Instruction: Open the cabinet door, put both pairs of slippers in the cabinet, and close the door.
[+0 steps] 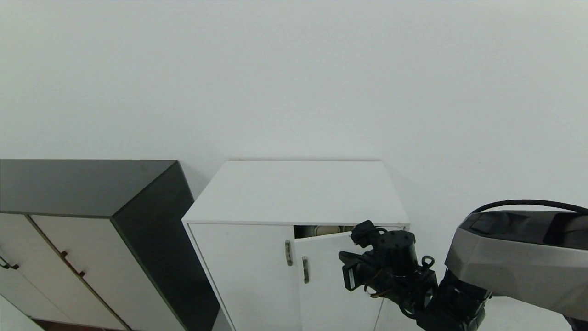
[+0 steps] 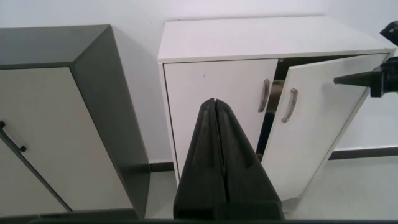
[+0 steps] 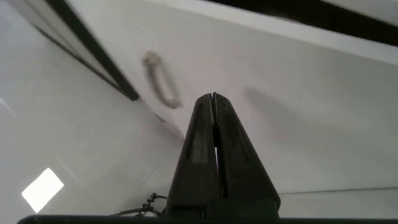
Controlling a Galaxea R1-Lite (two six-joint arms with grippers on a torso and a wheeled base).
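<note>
The cabinet door (image 1: 330, 294), the right one of the white cabinet (image 1: 294, 193), stands partly open. The head view looks over its top edge at pale rounded shapes (image 1: 324, 230) inside; what they are I cannot tell. In the left wrist view the right end effector (image 2: 341, 80), fingers pressed together, points at the door's outer face, near the top edge. The left end effector (image 2: 216, 104), also pressed together, is well apart from the cabinet.

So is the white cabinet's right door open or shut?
Ajar: the right door angles outward from the white cabinet, with a dark gap showing behind it.
</note>
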